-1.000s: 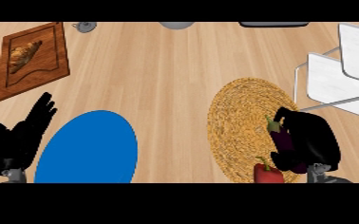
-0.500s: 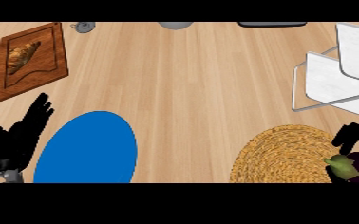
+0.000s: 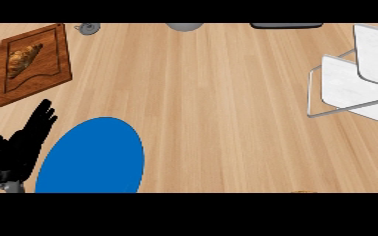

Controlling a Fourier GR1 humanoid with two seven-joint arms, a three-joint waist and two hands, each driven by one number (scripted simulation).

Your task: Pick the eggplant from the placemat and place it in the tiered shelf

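Eggplant: it shows nowhere in the head view, so where it lies, how its long axis runs and which way it points cannot be told; the right hand is out of view too, so its state cannot be told either. At the counter's (image 3: 221, 95) near edge, toward the right, only a thin straw-coloured sliver of the placemat (image 3: 303, 191) shows, too little to say what lies on it. At the near left corner the left hand (image 3: 23, 145) rests open and holds nothing, its black fingers straight and slanting toward the far right. It sits just beside the left rim of the blue plate (image 3: 92, 157); whether the two touch cannot be made out. The plate is bare and runs past the near edge. Farther back along the left edge lies a brown wooden board (image 3: 52, 50), turned slightly askew, with a croissant (image 3: 22, 57) on it. At the right edge, well apart from the plate and the board, stands the white shelf (image 3: 343, 82), its flat tiers carried in a thin wire frame and partly cut off by the view's right side. Along the far edge are a small grey thing (image 3: 87, 28) near the board's far corner, a grey round thing (image 3: 184, 26) about midway, and a dark flat thing (image 3: 286, 25) toward the right; none of the three can be identified.
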